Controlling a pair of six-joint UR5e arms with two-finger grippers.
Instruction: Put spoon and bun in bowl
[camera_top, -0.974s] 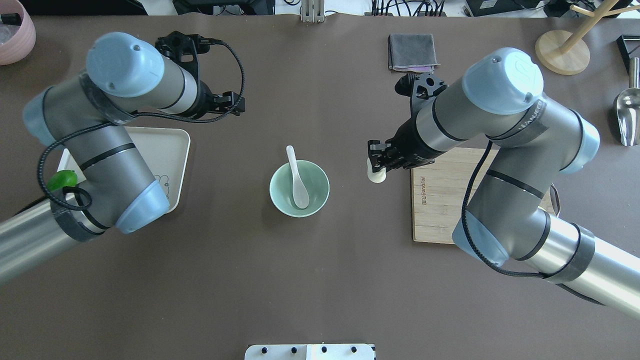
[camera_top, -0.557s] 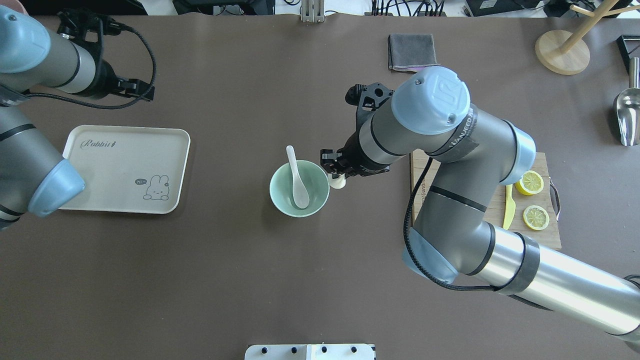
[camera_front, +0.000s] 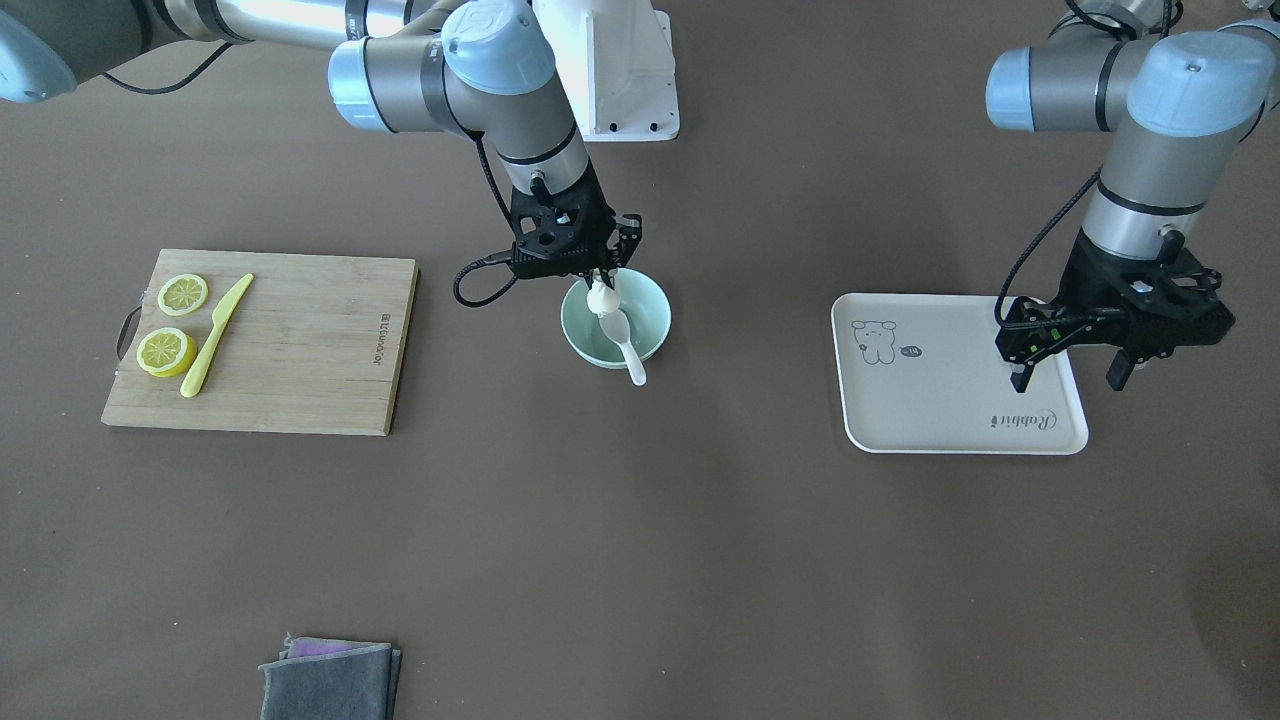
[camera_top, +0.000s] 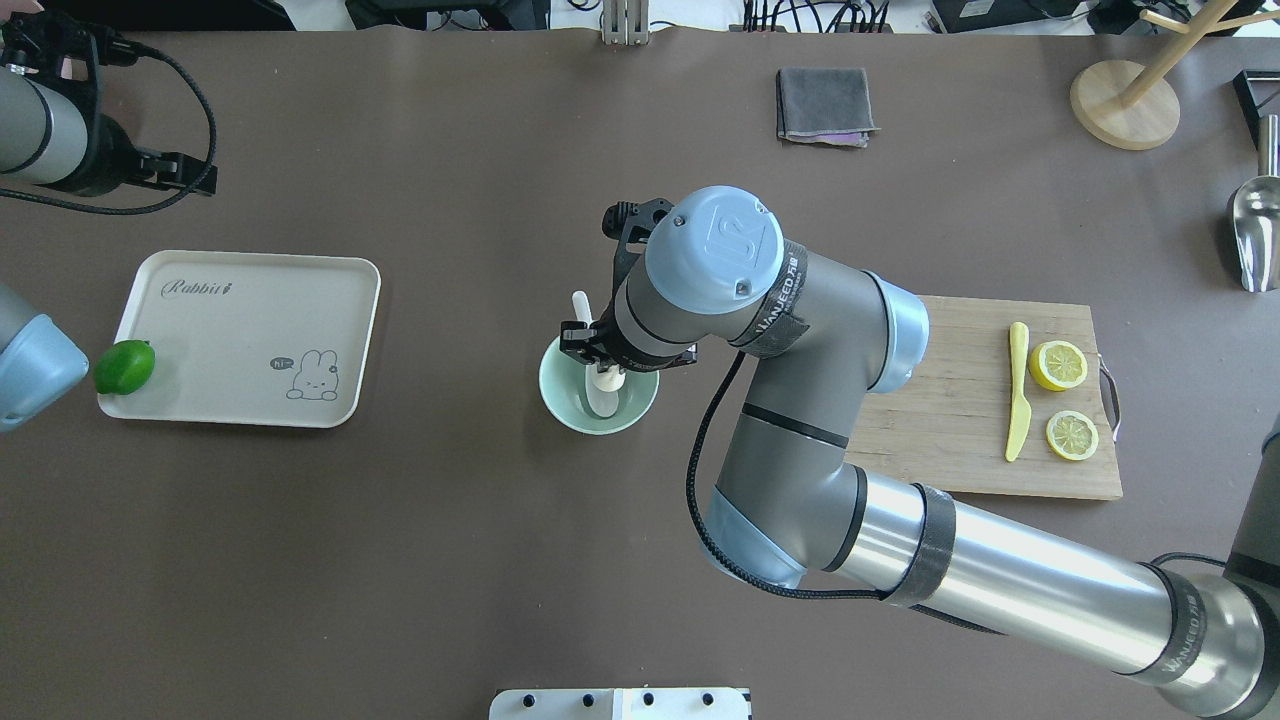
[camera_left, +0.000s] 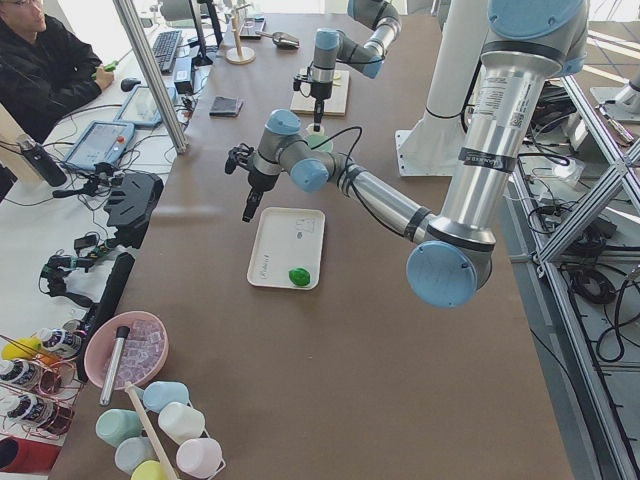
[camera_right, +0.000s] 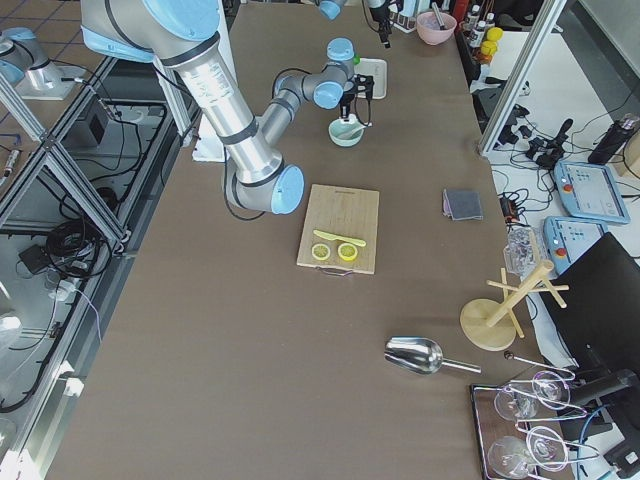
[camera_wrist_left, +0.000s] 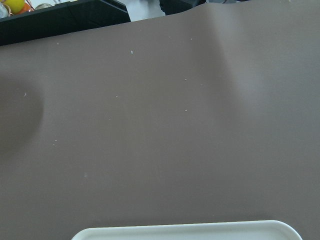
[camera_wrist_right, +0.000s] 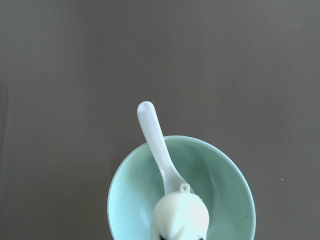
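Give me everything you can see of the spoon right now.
The spoon is glossy white, ceramic-looking, with a short thick handle. Its scoop lies inside the mint-green bowl; the handle leans on the rim and juts out, away from the robot. The bun hangs just over the scoop; whether they touch is unclear.

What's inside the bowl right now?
The spoon lies in the bowl, handle out over the rim. The bun hangs above it in the right gripper, not yet released, covering part of the scoop and bowl floor.
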